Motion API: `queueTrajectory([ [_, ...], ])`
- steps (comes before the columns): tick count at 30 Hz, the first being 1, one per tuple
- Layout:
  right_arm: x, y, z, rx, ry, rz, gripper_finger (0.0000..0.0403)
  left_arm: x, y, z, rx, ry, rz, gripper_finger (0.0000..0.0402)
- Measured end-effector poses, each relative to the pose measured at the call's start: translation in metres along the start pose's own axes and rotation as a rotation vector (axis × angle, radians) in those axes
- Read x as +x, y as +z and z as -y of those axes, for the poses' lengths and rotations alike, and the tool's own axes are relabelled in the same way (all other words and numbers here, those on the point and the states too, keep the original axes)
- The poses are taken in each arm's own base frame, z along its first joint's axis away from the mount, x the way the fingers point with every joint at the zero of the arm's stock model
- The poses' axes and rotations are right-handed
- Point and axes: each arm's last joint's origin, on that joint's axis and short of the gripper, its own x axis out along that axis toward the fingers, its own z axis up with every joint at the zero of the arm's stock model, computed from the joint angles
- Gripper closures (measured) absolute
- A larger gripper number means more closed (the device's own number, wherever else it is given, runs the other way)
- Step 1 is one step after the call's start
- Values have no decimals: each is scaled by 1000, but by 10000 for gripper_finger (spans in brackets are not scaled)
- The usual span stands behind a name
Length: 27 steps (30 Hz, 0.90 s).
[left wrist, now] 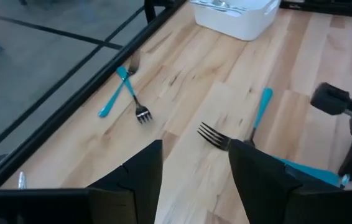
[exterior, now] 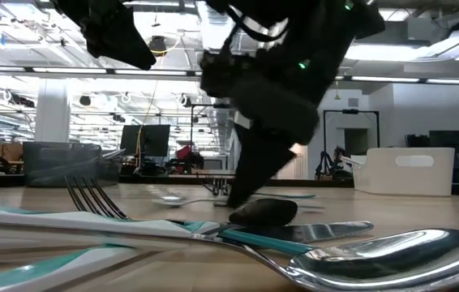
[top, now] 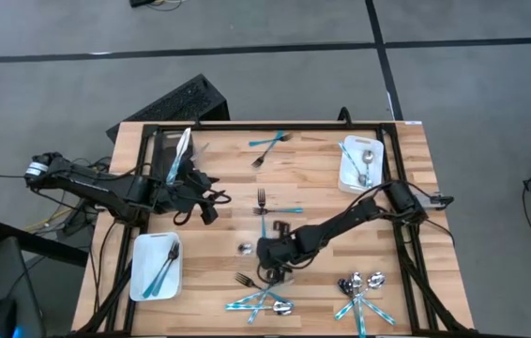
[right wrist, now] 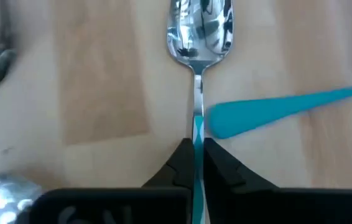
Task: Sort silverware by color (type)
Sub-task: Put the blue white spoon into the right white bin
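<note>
Silverware lies scattered on the wooden table: a teal-handled spoon [right wrist: 201, 31], a crossed teal pair [top: 267, 141] near the far edge, a teal-handled fork [left wrist: 226, 137] mid-table, and heaps [top: 265, 300] [top: 359, 296] at the near edge. My right gripper [right wrist: 196, 155] is low over the table's middle [top: 273, 255], shut on the spoon. My left gripper [left wrist: 194, 168] is open and holds nothing. It hovers left of centre [top: 211, 205], short of the fork. My right gripper pinches the spoon's teal handle [right wrist: 198, 127] between its two fingertips, just behind the metal neck. It comes from above, slanting down, as the low view shows [exterior: 242, 195]. The spoon points away from the fingers, its bowl seemingly on the table.
A second teal handle [right wrist: 275, 109] lies right beside the held spoon. A white bin [top: 361, 164] with silver pieces stands far right, and a white bin [top: 156, 266] with teal pieces near left. A dark bin [top: 176, 155] is far left. A small silver piece [top: 245, 248] lies by the right gripper.
</note>
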Motion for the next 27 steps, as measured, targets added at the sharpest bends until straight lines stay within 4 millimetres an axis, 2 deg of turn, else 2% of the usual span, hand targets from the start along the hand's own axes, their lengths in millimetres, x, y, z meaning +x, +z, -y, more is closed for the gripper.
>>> queueTrajectory([
  [3, -10, -1, 8, 22, -97, -13, 362, 7, -4, 3, 10, 33, 25, 230],
  [6, -32, 0, 23, 29, -211, -13, 359, 23, -16, 5, 42, 50, 47, 230],
  [9, -58, -2, 48, 61, -276, 8, 365, 43, -30, 3, 32, 34, 50, 230],
  [12, -83, -14, 77, 132, -294, 27, 366, 59, -41, -2, -3, 35, 61, 230],
  [16, -122, -42, 118, 285, -381, 110, 364, 73, -53, -10, -38, 78, 48, 230],
  [19, -142, -70, 145, 401, -442, 162, 364, 82, -55, -14, -61, 82, 48, 230],
  [23, -159, -102, 175, 538, -525, 219, 364, 96, -57, -15, -48, 49, 36, 230],
  [27, -166, -126, 196, 619, -597, 232, 364, 110, -57, -16, -53, 37, 52, 230],
])
